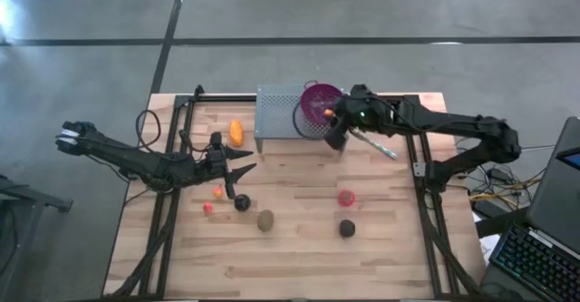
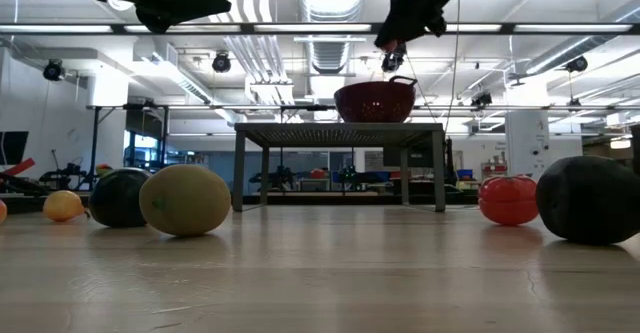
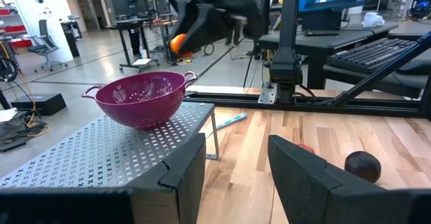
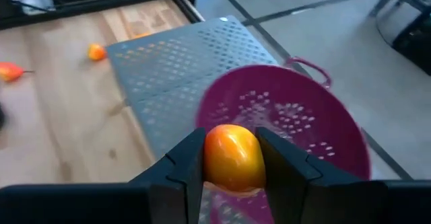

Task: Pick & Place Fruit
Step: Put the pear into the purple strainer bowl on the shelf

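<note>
My right gripper [image 4: 231,150] is shut on a small orange ball fruit [image 4: 232,158] over the purple perforated bowl [image 4: 296,120]. The bowl stands on a grey perforated stand [image 1: 276,112] at the table's far edge. My left gripper [image 3: 236,160] hangs open above the table's left middle, pointing level, with nothing between its fingers. Lying on the table are an elongated orange fruit [image 1: 236,131], a small orange ball [image 1: 217,191], a small red one [image 1: 207,208], a black round [image 1: 242,202], a brown-green oval [image 1: 265,219], a red fruit [image 1: 346,198] and another black round [image 1: 347,228]. My right gripper pinches the orange ball by its two opposite sides [image 4: 210,162] between its two fingers [image 4: 185,163]. The fingers slant down from the table's right side. The ball is lifted clear, in the air above the bowl's rim [image 4: 222,89].
A thin silver utensil [image 1: 376,146] lies on the table near the right arm. Black frame rails [image 1: 419,157] run along both sides of the table. Bare wood [image 1: 299,248] lies near the front edge.
</note>
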{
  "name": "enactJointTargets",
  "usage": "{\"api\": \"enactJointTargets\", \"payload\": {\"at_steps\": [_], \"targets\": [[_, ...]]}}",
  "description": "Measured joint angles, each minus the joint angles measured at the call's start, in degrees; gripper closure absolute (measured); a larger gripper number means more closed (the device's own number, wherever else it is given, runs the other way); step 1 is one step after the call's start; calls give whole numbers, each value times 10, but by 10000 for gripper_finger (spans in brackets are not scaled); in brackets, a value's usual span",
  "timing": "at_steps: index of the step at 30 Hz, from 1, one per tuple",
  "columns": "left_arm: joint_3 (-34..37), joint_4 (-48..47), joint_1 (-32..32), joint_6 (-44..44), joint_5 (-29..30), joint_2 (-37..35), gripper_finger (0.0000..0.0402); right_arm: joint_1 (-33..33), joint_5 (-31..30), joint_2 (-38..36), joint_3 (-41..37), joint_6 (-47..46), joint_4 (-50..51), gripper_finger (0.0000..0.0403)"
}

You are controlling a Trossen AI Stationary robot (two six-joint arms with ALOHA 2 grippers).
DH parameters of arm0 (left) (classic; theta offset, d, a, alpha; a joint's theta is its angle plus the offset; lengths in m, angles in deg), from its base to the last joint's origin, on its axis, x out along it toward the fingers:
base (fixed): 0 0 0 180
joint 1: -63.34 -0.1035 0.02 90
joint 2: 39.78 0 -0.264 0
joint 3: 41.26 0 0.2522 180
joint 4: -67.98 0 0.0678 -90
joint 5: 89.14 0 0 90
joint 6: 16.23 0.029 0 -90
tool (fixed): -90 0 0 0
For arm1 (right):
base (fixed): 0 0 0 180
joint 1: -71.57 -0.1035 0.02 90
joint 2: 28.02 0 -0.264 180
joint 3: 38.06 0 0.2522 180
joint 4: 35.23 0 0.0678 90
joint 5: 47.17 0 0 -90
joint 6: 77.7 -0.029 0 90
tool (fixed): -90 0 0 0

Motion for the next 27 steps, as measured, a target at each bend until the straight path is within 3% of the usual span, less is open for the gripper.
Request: {"api": "enactJointTargets", "payload": {"at_steps": [10, 21, 27], "targets": [[0, -3, 0, 0, 0, 0, 234, 57, 25, 49, 34, -1, -1, 292], [0, -4, 0, 0, 0, 0, 234, 78, 26, 78, 47, 1, -4, 300], [0, -5, 0, 0, 0, 0, 234, 85, 28, 81, 46, -2, -3, 284]]}}
